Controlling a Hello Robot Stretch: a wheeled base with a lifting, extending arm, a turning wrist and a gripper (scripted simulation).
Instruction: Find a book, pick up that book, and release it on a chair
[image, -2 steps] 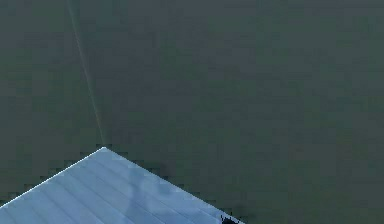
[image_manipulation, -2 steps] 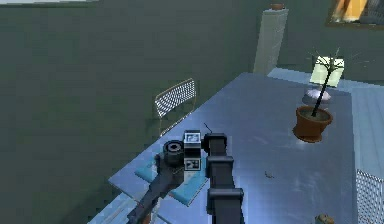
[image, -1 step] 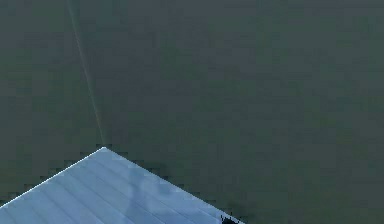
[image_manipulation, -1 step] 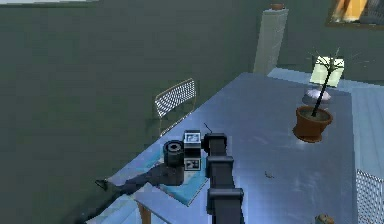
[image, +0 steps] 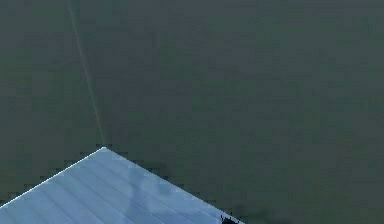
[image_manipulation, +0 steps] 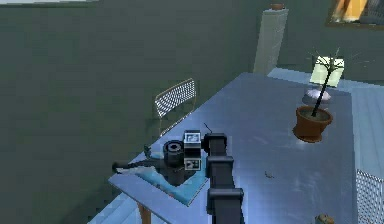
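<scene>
Fingers (image_manipulation: 138, 163) are noted at lower left of the arm side view, against a thin pale slab (image_manipulation: 165, 190) on a brown leg (image_manipulation: 146, 214). The slab is a table top; whether anything is held and how the fingers are set cannot be told. A book is judged light, stiff and flat, best taken across one edge near the spine.

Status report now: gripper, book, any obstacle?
Gripper at a pale blue slab on a brown leg; cannot tell whether it holds anything. Slab is a table top. Potted plant stands well apart.
</scene>
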